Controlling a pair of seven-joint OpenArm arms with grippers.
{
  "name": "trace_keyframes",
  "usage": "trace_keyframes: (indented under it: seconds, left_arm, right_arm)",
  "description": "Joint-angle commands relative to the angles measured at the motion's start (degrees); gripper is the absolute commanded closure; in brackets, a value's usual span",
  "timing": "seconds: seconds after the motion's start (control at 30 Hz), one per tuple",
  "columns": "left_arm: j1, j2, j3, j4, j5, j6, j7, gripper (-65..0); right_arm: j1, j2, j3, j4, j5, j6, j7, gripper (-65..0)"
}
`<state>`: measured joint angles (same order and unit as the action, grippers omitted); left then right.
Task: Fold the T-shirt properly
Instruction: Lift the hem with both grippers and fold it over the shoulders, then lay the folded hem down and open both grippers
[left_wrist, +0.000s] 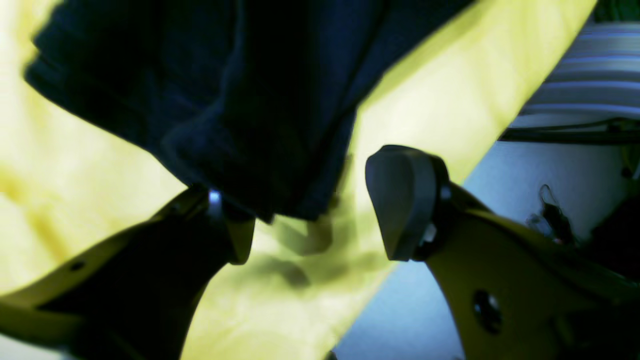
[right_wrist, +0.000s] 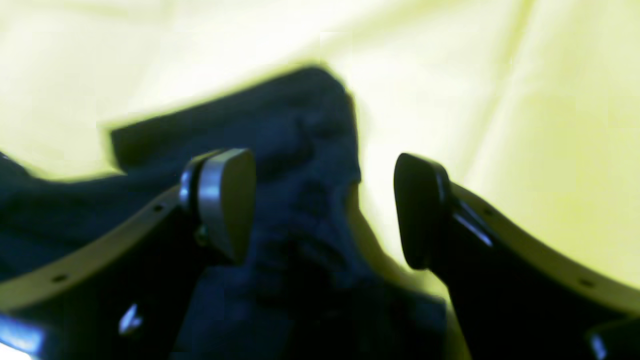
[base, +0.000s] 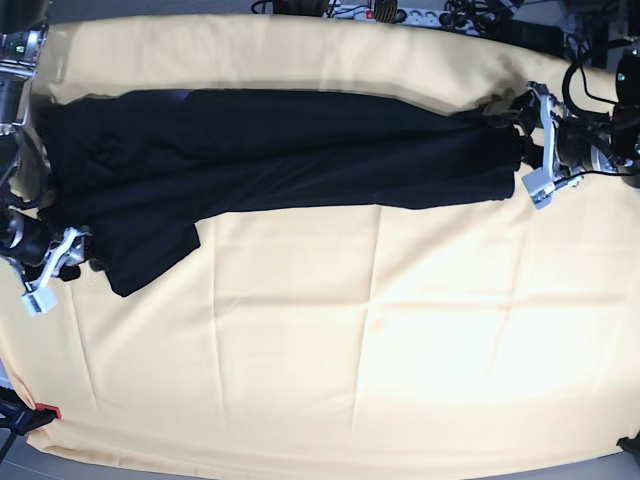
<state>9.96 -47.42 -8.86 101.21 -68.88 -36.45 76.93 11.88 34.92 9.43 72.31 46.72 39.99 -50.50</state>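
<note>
The black T-shirt (base: 300, 160) lies in a long, rumpled band across the far half of the table, with a sleeve jutting toward the front at its left end. At the shirt's right end, my left gripper (base: 515, 150) is partly open. In the left wrist view the shirt's hem (left_wrist: 200, 100) drapes against one finger, and the gripper (left_wrist: 315, 220) has its jaws only partly apart. My right gripper (base: 75, 262) sits at the shirt's left end. It is open (right_wrist: 325, 205), with bunched black cloth (right_wrist: 300, 150) lying loose between its fingers.
A pale yellow cloth (base: 380, 350) covers the whole table under the shirt. Cables and a power strip (base: 400, 12) run along the far edge. A small red item (base: 48, 412) sits at the front left corner. Beyond the table edge is a striped surface (left_wrist: 590, 75).
</note>
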Motion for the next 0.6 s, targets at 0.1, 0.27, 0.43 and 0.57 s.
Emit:
trace_keyframes:
  seconds: [0.1,0.27,0.43,0.57]
  left_arm:
    - [-0.42,-1.18,-0.59,0.61,3.74,0.07,-1.05,-39.2]
    - [-0.31,-1.18,-0.59,0.52,5.68,1.70,-1.09,-39.2]
    - [-0.28,-1.18,-0.59,0.52,5.70,1.70,-1.05,-39.2]
    - [-0.31,-1.20,-0.59,0.52,6.25,1.70,-1.07,-39.2]
  right_arm:
    - [1.62,-2.34,0.46,-0.61,-9.60,-4.04,7.58,-44.8]
    - [1.11,-4.48,0.46,-1.46,-15.52,-10.10,9.14,-44.8]
    - [0.98,-5.97,0.46,-2.75,-14.82,-7.32,8.68,-41.5]
    - [1.09,-6.67,0.46,-4.90,-13.55,-6.54,9.35,-32.6]
